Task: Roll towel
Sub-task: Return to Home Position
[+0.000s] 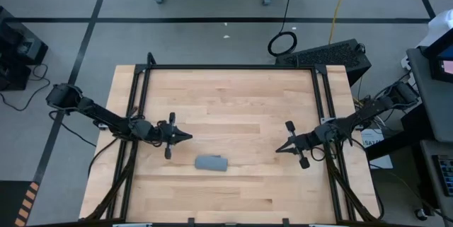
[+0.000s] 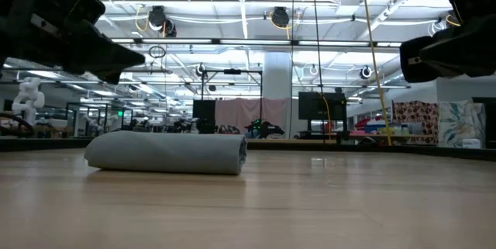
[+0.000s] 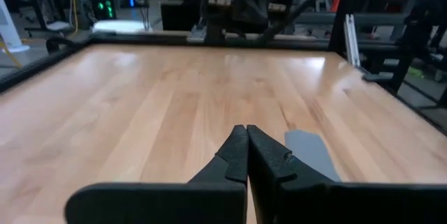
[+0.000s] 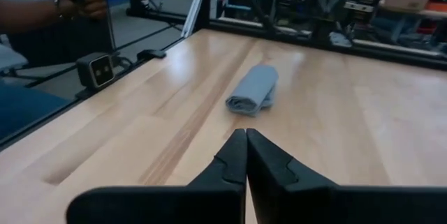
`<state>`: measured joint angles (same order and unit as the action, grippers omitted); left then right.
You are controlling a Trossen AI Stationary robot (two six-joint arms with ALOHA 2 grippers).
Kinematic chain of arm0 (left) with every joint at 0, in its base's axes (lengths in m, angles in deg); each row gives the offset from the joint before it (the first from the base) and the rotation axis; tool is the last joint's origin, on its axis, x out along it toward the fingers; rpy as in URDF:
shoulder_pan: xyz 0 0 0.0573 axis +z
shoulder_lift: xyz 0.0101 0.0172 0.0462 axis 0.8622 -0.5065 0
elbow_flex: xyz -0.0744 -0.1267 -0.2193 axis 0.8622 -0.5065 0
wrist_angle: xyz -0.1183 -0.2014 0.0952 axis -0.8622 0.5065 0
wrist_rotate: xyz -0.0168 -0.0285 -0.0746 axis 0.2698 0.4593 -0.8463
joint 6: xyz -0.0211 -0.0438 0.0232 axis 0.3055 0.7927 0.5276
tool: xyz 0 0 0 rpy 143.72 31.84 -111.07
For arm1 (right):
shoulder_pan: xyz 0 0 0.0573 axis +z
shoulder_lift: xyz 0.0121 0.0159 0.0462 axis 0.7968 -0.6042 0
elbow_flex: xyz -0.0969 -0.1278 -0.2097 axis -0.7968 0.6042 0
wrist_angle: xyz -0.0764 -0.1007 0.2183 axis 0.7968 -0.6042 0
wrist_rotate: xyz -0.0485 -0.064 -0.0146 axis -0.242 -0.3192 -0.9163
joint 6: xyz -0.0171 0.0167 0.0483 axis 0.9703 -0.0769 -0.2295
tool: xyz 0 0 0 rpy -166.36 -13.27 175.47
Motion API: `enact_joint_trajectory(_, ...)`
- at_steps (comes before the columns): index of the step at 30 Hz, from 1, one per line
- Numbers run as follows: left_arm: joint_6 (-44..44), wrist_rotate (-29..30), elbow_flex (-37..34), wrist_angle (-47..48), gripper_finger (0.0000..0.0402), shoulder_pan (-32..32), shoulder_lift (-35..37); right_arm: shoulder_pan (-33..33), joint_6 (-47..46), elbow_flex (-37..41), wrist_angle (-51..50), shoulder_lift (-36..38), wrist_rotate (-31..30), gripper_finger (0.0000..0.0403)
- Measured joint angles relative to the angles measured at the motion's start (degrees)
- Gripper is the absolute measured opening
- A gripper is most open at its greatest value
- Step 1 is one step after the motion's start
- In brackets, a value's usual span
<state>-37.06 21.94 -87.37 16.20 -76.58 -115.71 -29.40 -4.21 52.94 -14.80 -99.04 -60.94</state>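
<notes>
Grey-blue towel (image 1: 211,163) rolled; left pincer (image 1: 189,136), right pincer (image 1: 277,149) closed

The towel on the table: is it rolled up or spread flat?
Rolled up: the towel lies as a short, thick, rounded bundle, not a flat sheet.

A pale wooden bench (image 1: 226,92) lies beneath the left tool (image 1: 188,136) and the right tool (image 1: 278,148), ringed by a black frame (image 1: 230,66). Beyond the right tool, off the bench, a black case (image 1: 333,54) and a coiled cable (image 1: 270,44) rest on the grey floor (image 1: 212,36).
</notes>
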Motion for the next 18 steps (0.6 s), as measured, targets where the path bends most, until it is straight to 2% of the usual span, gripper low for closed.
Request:
enact_joint_trajectory(5, -0.25, -0.01, -0.15, 5.70, 0.0002, -0.37, 6.92, -1.97, 0.79, -0.02, -5.63, 6.19, 0.02, 0.0000)
enact_joint_trajectory(10, -0.43, 0.00, -0.18, 15.31, 0.0002, -0.37, 14.33, -3.23, 0.47, -0.01, -12.27, 13.20, 0.00, 0.0000)
enact_joint_trajectory(18, -1.58, 0.02, -0.18, 29.78, 0.0001, -0.37, 29.48, -5.10, 2.69, -0.02, -18.95, 22.94, 1.51, 0.0000)
